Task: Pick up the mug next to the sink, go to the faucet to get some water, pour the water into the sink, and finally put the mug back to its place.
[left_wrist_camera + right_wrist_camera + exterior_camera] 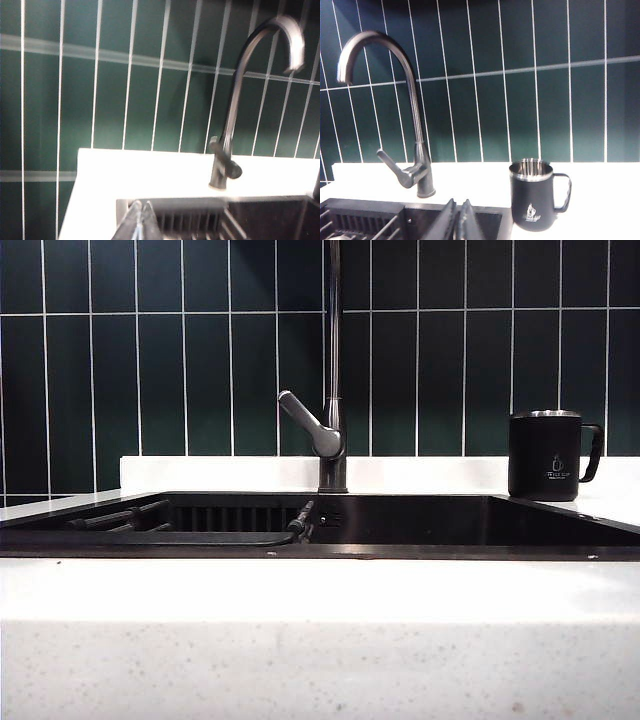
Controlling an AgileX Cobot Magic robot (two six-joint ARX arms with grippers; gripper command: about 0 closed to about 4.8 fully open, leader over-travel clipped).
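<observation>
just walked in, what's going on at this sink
Nothing is being handled yet. The mug stands upright on the counter to the right of the sink, untouched. The faucet rises behind the basin, its lever angled to the side. Both arms hang back in front of the sink: the left pincer and the right pincer are both shut and empty, the right one facing the mug.

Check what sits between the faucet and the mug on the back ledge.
Nothing: in the right wrist view the white countertop runs bare from the faucet to the mug. The exterior view shows the same.
</observation>
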